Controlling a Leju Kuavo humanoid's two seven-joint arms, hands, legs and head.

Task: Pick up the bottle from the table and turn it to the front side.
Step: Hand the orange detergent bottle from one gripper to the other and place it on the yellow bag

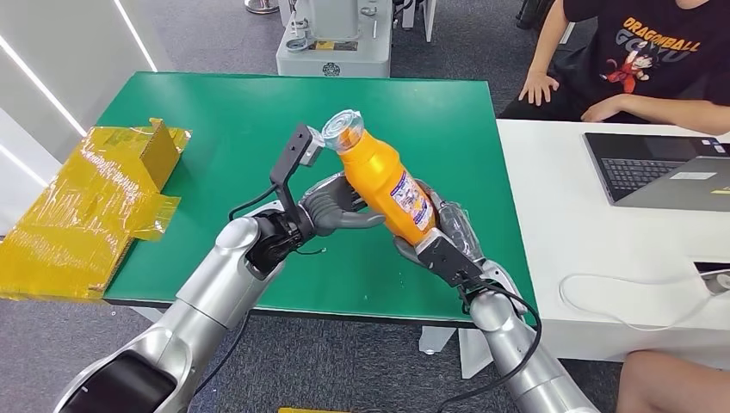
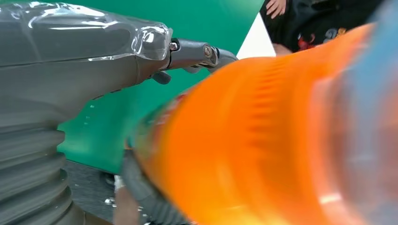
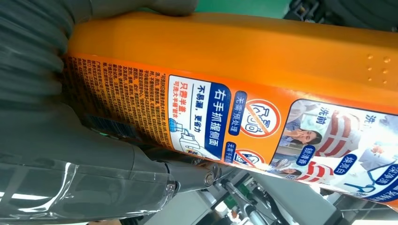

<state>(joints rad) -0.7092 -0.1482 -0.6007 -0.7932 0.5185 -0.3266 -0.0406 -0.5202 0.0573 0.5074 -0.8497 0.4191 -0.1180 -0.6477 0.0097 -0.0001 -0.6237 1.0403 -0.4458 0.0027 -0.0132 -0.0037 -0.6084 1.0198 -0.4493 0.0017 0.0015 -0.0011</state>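
**Orange bottle held up between both hands over the green table**

We see the orange bottle (image 1: pixel 389 181) lifted clear of the green table (image 1: pixel 215 138), hanging above the half of the top nearer the robot, closer to its right edge than its left. It is tilted, with its clear cap (image 1: pixel 344 131) pointing up and away toward the far edge and its base down toward the robot. The printed label (image 1: pixel 411 200) faces up and to the right; in the right wrist view the label (image 3: pixel 263 126) shows blue panels, Chinese text and small pictures.

We find the right hand (image 1: pixel 443 241) wrapped around the lower end of the bottle from below, fingers closed on it. In the right wrist view the grey thumb (image 3: pixel 141 7) presses on the plain orange side of the bottle (image 3: pixel 225 47).

The left hand (image 1: pixel 331 206) meets the bottle's middle from the left side, its fingers stretched out beside the orange body. In the left wrist view the bottle (image 2: pixel 253 140) is close and blurred, with one finger (image 2: pixel 197 52) reaching behind it.

A flattened yellow box (image 1: pixel 95 202) lies over the left edge of the table. To the right stands a white desk (image 1: pixel 559 206) with a laptop (image 1: pixel 663 168) near its far right corner and a white cable (image 1: pixel 620 301) near its front edge. A person in a black shirt (image 1: pixel 654 47) sits behind that desk.
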